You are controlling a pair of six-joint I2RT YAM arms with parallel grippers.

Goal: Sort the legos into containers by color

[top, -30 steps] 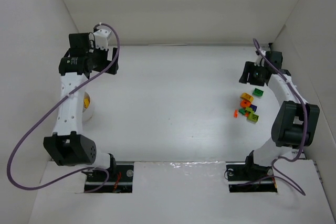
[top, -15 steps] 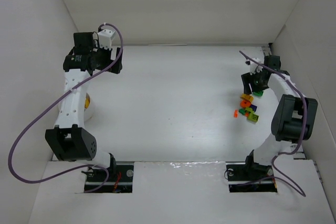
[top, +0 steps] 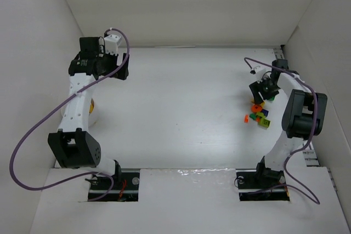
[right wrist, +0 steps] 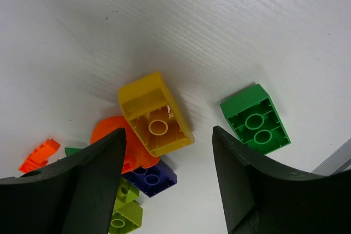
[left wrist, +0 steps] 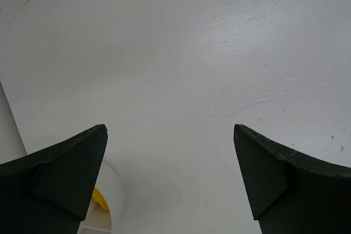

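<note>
Yellow plastic catches the eye first: a yellow brick (right wrist: 155,116) lies hollow side up on the white bench (top: 181,113), right below the right tool (right wrist: 169,132). The tool's two dark fingers stand spread to either side of the brick and grip nothing. An orange round piece (right wrist: 131,149) touches one edge of that brick. A purple-blue brick (right wrist: 152,176) is tucked against both, with a lime brick (right wrist: 123,212) just beside it, partly hidden by a finger. A green brick (right wrist: 255,119) lies apart on the other side, also hollow side up, and a small orange bit (right wrist: 38,154) lies alone at the edge of the wrist view. From above, this pile (top: 259,112) lies near the right wall, with the right arm bent over its far end. Across the bench, by the left wall, the left tool (left wrist: 170,130) hangs with its fingers wide apart and empty over bare white surface. Close by one finger stands a whitish cup (left wrist: 112,190) with a yellow piece (left wrist: 100,200) in it. From above, the left arm hides most of that cup.
</note>
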